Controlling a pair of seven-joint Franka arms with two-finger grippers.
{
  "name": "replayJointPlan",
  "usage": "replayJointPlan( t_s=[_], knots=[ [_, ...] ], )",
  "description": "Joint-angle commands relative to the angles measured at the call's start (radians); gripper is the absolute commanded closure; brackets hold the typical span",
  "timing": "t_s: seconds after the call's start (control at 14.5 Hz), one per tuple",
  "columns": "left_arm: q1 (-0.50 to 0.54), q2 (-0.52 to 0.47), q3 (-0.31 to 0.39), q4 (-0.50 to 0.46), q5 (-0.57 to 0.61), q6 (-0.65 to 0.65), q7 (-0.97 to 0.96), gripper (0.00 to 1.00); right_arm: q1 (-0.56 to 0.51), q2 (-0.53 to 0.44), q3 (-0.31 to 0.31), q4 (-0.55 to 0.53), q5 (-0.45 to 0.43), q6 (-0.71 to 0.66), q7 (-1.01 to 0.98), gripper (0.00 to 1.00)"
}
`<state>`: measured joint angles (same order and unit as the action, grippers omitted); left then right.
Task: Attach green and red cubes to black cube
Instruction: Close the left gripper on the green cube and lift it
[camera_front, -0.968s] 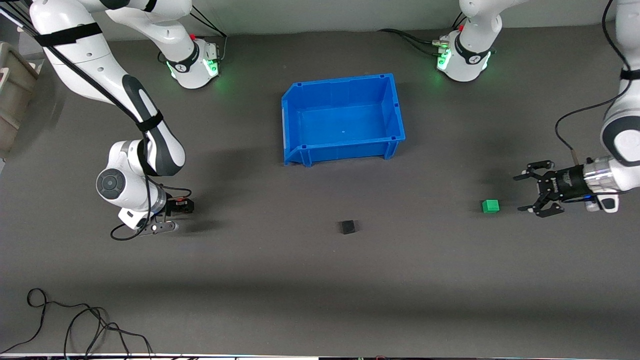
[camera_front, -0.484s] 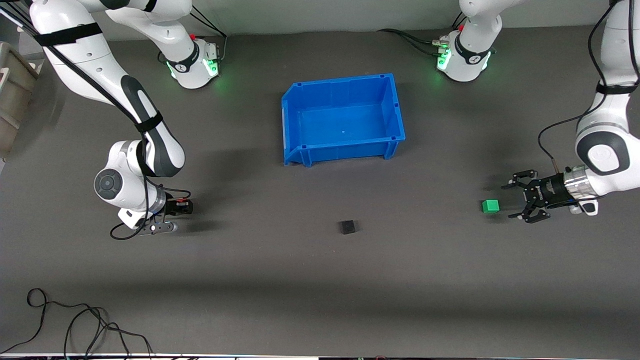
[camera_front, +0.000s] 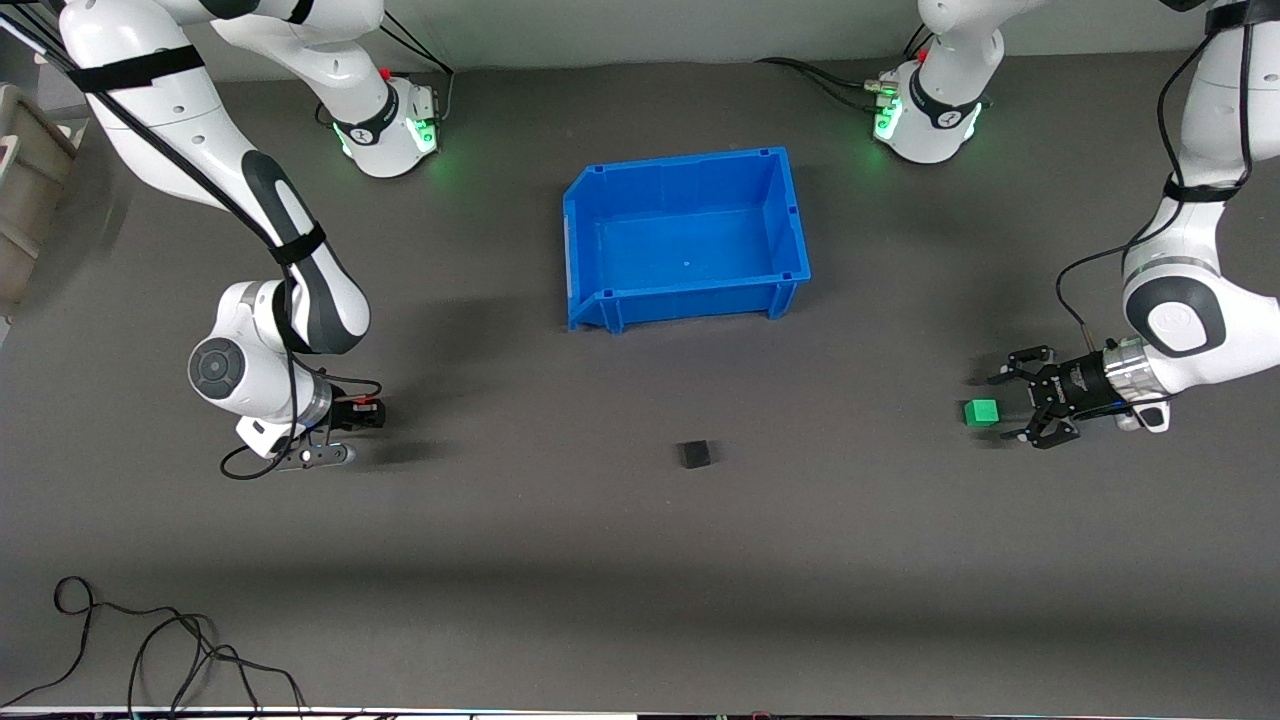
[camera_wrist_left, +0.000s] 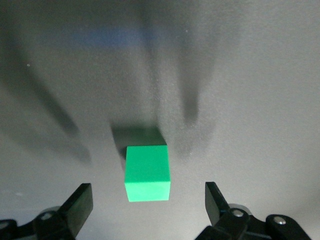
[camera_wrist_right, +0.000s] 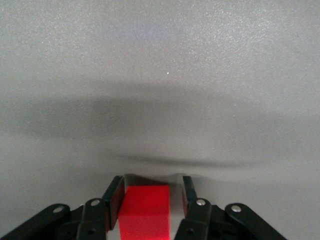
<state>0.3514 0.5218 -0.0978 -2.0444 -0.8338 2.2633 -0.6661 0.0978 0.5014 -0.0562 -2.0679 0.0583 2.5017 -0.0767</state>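
Note:
The green cube (camera_front: 981, 412) lies on the dark table toward the left arm's end. My left gripper (camera_front: 1006, 408) is low and open right beside it, the cube at the mouth of the jaws. In the left wrist view the green cube (camera_wrist_left: 147, 172) sits between and just ahead of the gripper's (camera_wrist_left: 148, 206) spread fingertips, untouched. My right gripper (camera_front: 370, 412) is low at the table toward the right arm's end. In the right wrist view the gripper (camera_wrist_right: 152, 192) stands closely round the red cube (camera_wrist_right: 145, 210): one finger touches it, a narrow gap shows at the other. The black cube (camera_front: 694, 454) lies alone mid-table.
An empty blue bin (camera_front: 686, 290) stands farther from the front camera than the black cube. A loose black cable (camera_front: 150, 640) lies near the front edge at the right arm's end. A beige box (camera_front: 25, 200) sits at that end's edge.
My left gripper has moved in toward the green cube, staying open, until the cube is at its jaws. The right gripper has barely shifted. The cubes have not moved.

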Motion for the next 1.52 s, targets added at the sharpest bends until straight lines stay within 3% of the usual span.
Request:
replayJointPlan(
  t_s=[0.0, 0.14, 0.21, 0.28, 0.41, 0.55, 0.69, 0.9, 1.11, 1.31, 1.45],
  knots=[
    [-0.011, 0.004, 0.004, -0.016, -0.027, 0.022, 0.052, 0.00, 0.003, -0.004, -0.001, -0.001, 0.024, -0.004, -0.028, 0.45],
    [-0.011, 0.010, 0.004, -0.016, -0.027, 0.028, 0.062, 0.00, 0.003, -0.004, 0.001, -0.001, 0.024, -0.004, -0.028, 0.45],
    [-0.009, 0.012, 0.006, -0.016, -0.027, 0.028, 0.062, 0.05, 0.003, -0.003, 0.001, -0.003, 0.024, -0.004, -0.028, 0.45],
    [-0.008, 0.015, 0.004, -0.016, -0.027, 0.028, 0.062, 0.14, 0.005, -0.003, 0.001, -0.003, 0.024, -0.004, -0.028, 0.45],
    [-0.008, 0.017, 0.004, -0.014, -0.027, 0.028, 0.062, 0.44, 0.005, -0.001, 0.001, -0.003, 0.024, -0.004, -0.028, 0.45],
    [-0.006, 0.017, 0.004, -0.014, -0.027, 0.028, 0.062, 0.60, 0.007, -0.001, 0.001, -0.006, 0.024, -0.004, -0.026, 0.45],
    [-0.006, 0.003, 0.006, -0.007, -0.028, 0.018, 0.054, 0.62, 0.007, 0.000, 0.001, -0.006, 0.024, -0.004, -0.026, 0.51],
    [-0.006, -0.026, 0.006, 0.036, -0.024, -0.036, -0.013, 0.62, 0.007, 0.003, 0.003, -0.005, 0.024, -0.004, -0.026, 0.78],
    [-0.002, -0.039, 0.012, 0.139, 0.014, -0.180, -0.116, 0.62, 0.007, 0.000, 0.003, -0.005, 0.026, -0.004, -0.023, 1.00],
    [-0.025, -0.036, 0.004, 0.202, 0.051, -0.225, -0.156, 0.62, 0.011, -0.036, 0.003, 0.005, 0.116, -0.015, -0.014, 1.00],
    [-0.106, -0.029, 0.004, 0.223, 0.033, -0.212, -0.176, 0.62, 0.010, -0.055, 0.000, 0.049, 0.211, -0.096, -0.014, 1.00]
  ],
)
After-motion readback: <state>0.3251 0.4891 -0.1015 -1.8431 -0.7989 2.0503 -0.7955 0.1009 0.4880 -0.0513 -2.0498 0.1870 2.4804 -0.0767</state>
